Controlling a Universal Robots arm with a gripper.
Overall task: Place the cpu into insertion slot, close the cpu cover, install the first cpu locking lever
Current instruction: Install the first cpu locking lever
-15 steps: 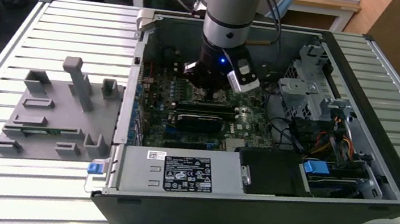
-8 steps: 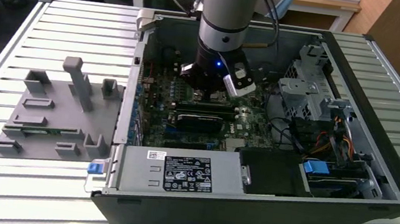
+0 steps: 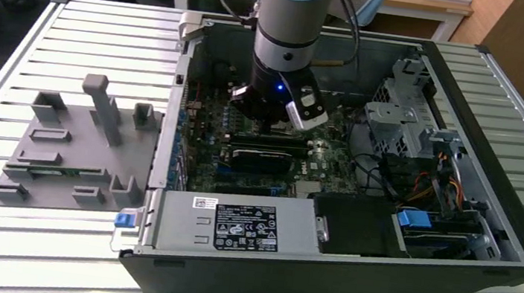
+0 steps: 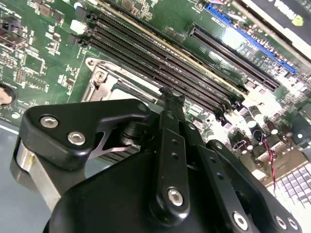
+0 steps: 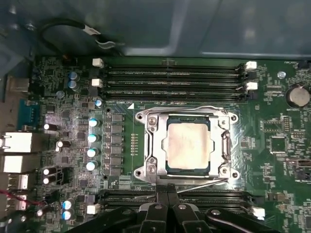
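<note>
Inside the open computer case [image 3: 346, 277] on the slatted worktop [image 3: 75, 34], the fingers [image 5: 167, 201] are pressed together, gripping nothing, at six o'clock just beside the insertion slot [image 5: 146, 145]. The cpu [image 5: 187, 144] lies in that slot with the cpu cover [image 5: 226, 143] shut around it. At six o'clock in the case, a power supply [image 3: 231, 229] carries a white label, its print too small to read.
</note>
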